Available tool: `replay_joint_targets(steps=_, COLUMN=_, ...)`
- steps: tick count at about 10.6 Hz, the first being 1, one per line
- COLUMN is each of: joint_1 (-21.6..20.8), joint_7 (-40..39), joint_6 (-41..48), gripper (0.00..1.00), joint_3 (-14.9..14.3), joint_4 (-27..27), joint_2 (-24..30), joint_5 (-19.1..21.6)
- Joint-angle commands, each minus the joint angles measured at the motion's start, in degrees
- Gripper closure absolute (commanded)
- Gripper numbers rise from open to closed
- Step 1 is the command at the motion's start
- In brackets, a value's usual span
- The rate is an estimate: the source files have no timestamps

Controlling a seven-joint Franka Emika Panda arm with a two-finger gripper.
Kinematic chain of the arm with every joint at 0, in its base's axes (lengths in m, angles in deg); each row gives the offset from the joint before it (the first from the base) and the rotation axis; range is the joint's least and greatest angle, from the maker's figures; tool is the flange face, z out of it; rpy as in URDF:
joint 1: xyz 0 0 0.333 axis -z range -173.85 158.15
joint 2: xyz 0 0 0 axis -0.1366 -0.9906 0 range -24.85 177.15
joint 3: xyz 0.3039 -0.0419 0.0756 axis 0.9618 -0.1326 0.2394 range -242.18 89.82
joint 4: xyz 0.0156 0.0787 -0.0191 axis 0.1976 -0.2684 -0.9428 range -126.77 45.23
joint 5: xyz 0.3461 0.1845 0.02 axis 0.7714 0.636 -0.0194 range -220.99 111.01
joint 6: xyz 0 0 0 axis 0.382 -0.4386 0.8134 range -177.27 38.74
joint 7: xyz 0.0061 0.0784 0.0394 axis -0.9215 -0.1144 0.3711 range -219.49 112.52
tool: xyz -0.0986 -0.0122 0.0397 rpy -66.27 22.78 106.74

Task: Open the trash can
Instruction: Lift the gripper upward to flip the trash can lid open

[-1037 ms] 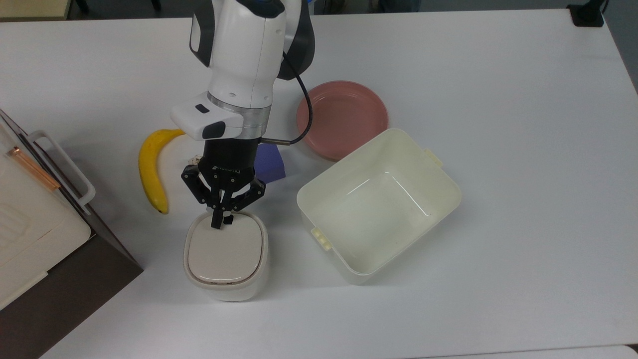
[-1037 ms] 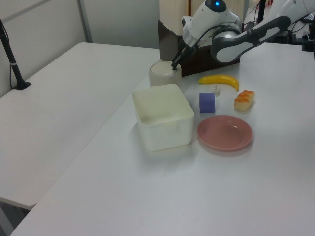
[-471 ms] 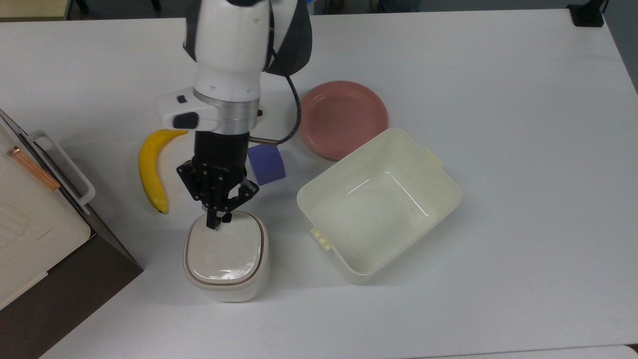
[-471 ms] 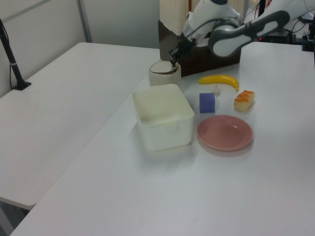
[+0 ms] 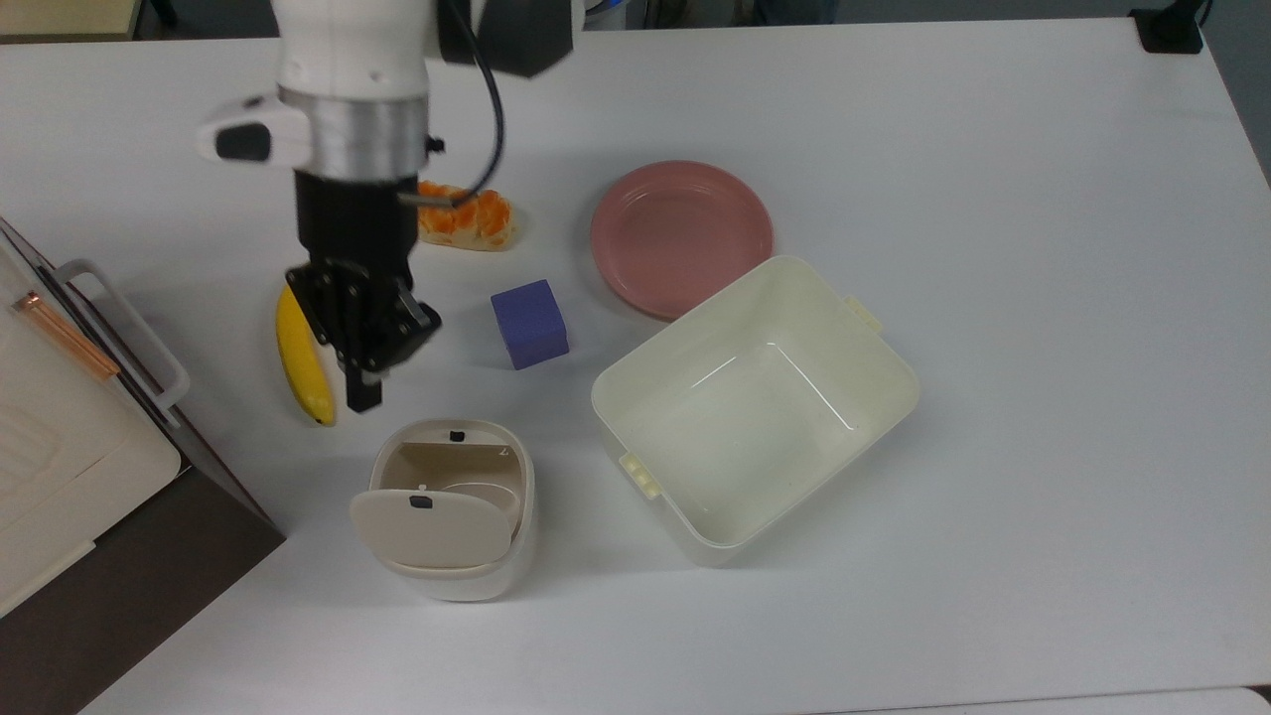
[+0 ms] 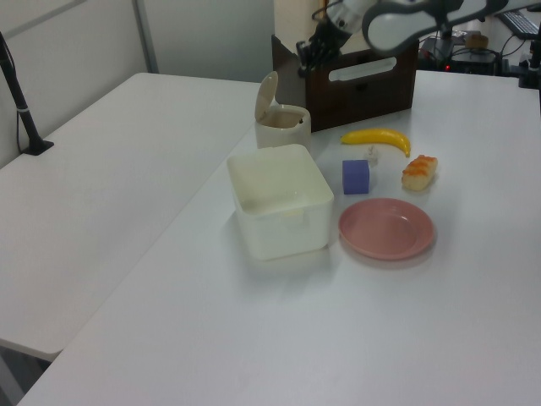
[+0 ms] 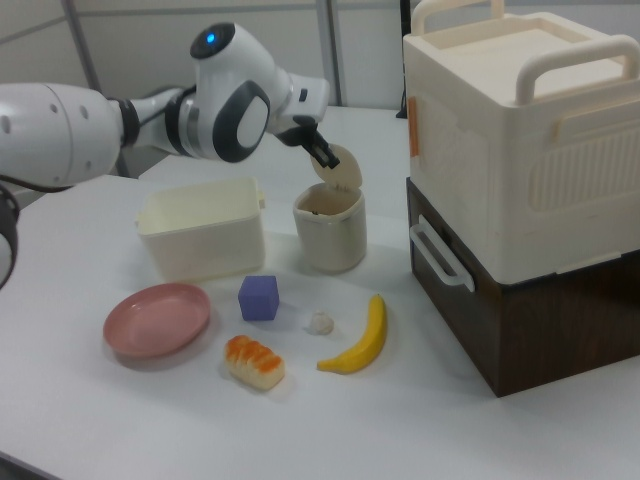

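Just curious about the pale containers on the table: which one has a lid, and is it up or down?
The small white trash can has one, a beige flip lid standing up. The bigger cream tub beside it has none.

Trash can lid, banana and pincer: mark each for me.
trash can lid (image 5: 429,529), top view, middle of the raised beige flap.
banana (image 7: 362,340), right view, middle of the yellow body.
pincer (image 5: 363,395), top view, at the dark fingertips above the can.
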Motion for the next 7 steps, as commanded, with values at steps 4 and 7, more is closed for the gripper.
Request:
replay_joint_targets(steps=4, joint_1=3.40, joint_7=-23.26, joint_6=35.20, gripper=1.00, joint_3=-0.54, joint_4=-1.78, joint_2=16.24, joint_5=9.44)
replay_joint_targets(steps=7, joint_1=3.32, joint_7=-27.44, joint_6=44.22, gripper=0.00, joint_3=-0.54, joint_4=-1.87, joint_2=21.88, joint_5=9.80)
